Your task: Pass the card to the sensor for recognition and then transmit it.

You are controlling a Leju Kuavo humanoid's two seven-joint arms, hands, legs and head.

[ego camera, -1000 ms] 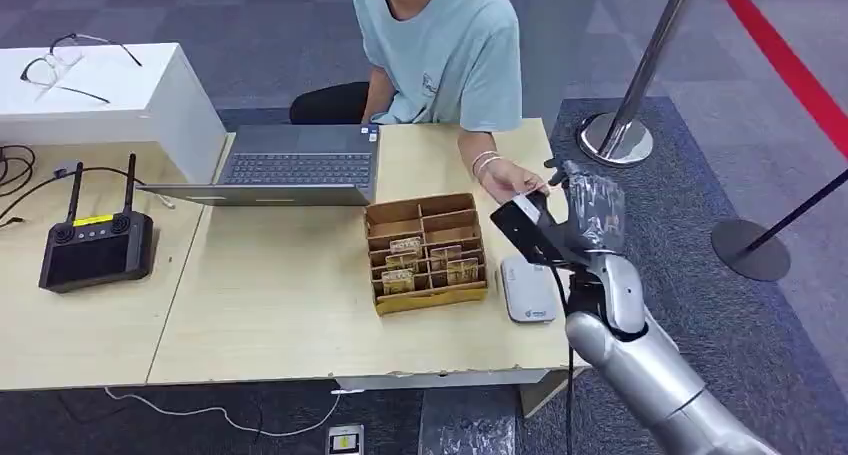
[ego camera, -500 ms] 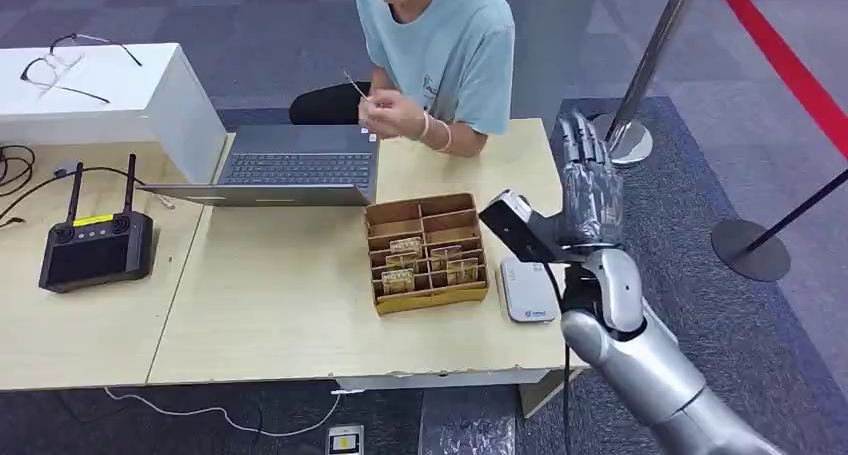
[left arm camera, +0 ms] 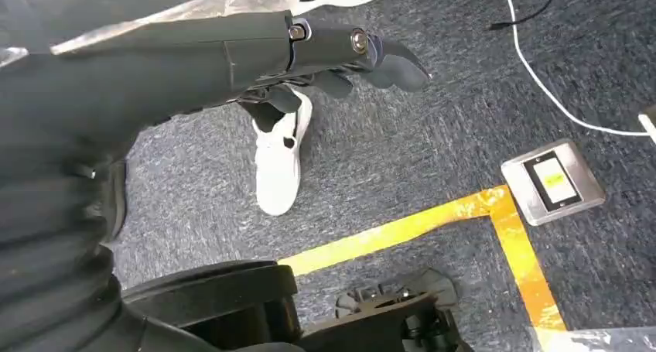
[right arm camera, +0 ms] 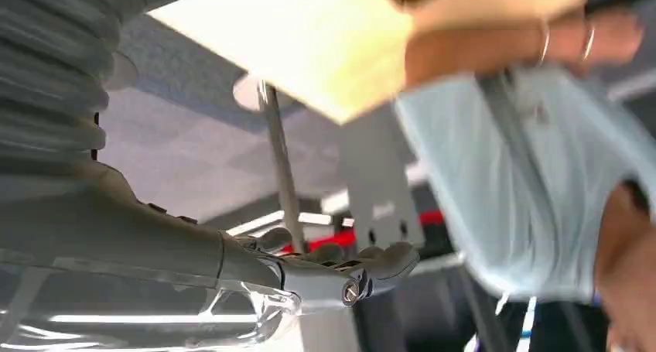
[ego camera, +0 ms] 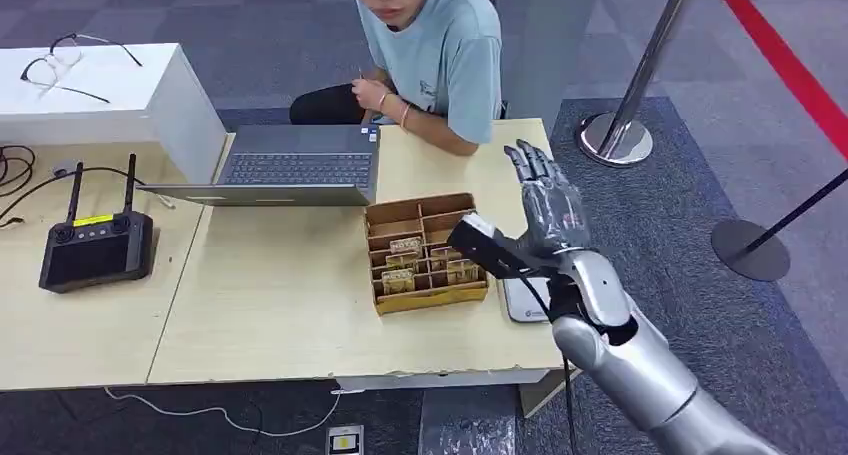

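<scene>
Head view: right hand [ego camera: 548, 210] raised above the table [ego camera: 280, 305], fingers spread and empty; sensor [ego camera: 522, 300] just beneath its wrist, box [ego camera: 425, 250] beside its thumb; card [ego camera: 360, 72] well beyond, pinched by the person [ego camera: 440, 45]; left wrist view: left hand [left arm camera: 232, 54] empty, fingers loosely extended over floor.

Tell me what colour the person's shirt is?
Light blue shirt, seen best in the head view.
</scene>
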